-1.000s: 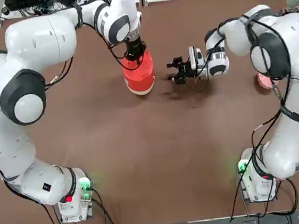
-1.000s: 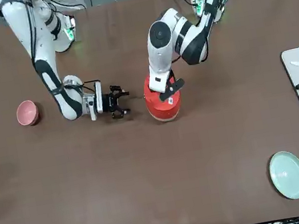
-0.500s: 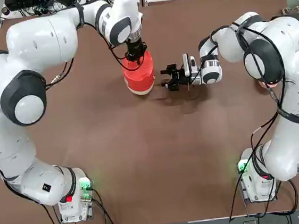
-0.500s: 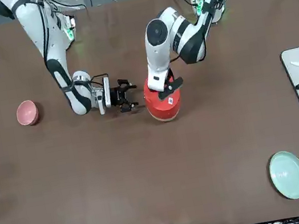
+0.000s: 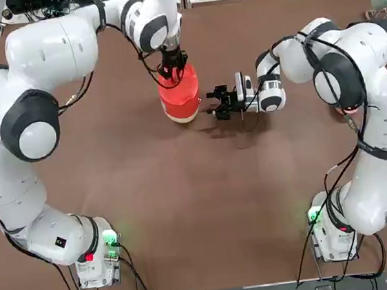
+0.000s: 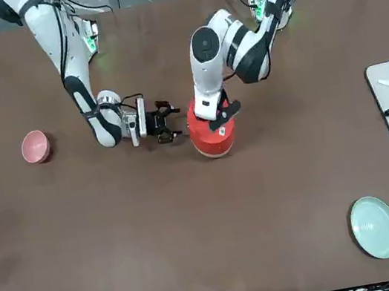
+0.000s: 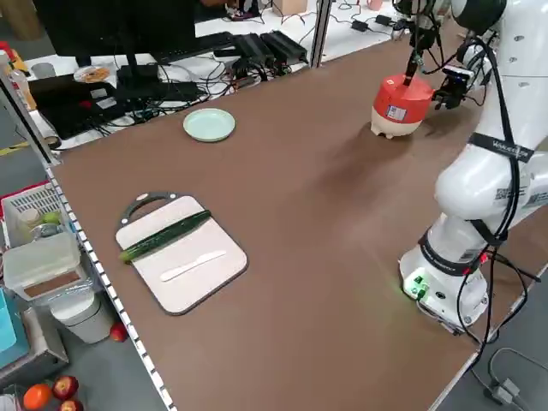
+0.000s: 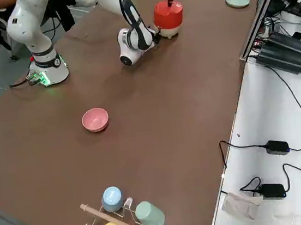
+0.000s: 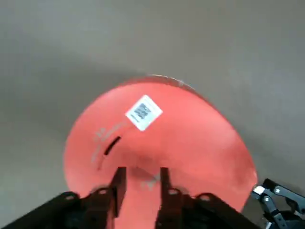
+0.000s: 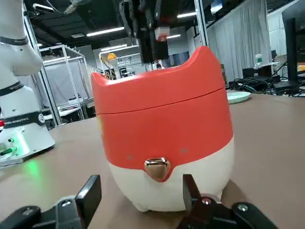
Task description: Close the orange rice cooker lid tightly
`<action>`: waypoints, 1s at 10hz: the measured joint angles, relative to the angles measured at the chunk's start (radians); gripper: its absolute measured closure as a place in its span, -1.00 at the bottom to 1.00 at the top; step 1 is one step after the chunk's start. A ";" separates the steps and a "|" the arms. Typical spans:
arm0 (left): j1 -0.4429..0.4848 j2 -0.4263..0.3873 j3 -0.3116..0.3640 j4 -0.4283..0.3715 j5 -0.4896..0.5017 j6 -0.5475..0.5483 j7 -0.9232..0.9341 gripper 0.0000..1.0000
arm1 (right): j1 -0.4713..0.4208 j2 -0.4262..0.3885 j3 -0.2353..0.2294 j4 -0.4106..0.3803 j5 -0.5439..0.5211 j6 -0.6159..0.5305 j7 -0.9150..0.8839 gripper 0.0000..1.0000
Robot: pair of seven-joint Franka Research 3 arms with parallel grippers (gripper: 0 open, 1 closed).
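left gripper (image 5: 174,71) atop closed lid (image 5: 179,85)

Even overhead light, soft shadows; left wrist view blurred, foreground soft.

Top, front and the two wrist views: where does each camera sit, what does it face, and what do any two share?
Top: overhead, arm bases at the bottom; faces the orange rice cooker.
Front: across the table, facing the robot; right gripper beside the cooker.
Left wrist: on the left arm, looking down on the lid past the left gripper.
Right wrist: low, level with the cooker's side.
Shared: both wrist views show the closed lid.
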 joint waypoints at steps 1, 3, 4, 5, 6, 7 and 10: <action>0.020 -0.012 0.001 0.061 -0.012 -0.077 0.000 -0.19 | 0.005 0.000 0.002 0.001 0.010 -0.001 -0.001 -0.55; 0.100 -0.051 0.001 0.146 -0.015 -0.167 0.065 -0.73 | 0.014 0.000 0.003 0.004 0.017 -0.004 -0.005 -0.55; 0.155 -0.075 0.002 0.159 -0.020 -0.188 0.145 -0.80 | 0.018 0.000 0.003 0.005 0.018 -0.006 -0.006 -0.55; 0.215 -0.100 0.002 0.162 -0.026 -0.223 0.244 -0.88 | 0.020 0.000 0.004 0.006 0.024 -0.008 -0.007 -0.55; 0.265 -0.123 0.003 0.163 -0.029 -0.262 0.337 -0.94 | 0.022 0.001 0.004 0.007 0.041 -0.009 -0.011 -0.55; 0.315 -0.147 0.004 0.164 -0.029 -0.282 0.413 -0.99 | 0.024 0.002 0.004 0.008 0.056 -0.012 -0.013 -0.55; 0.474 -0.213 0.007 0.167 -0.029 -0.294 0.563 -0.99 | 0.026 0.006 0.003 0.017 0.085 -0.013 -0.018 -0.55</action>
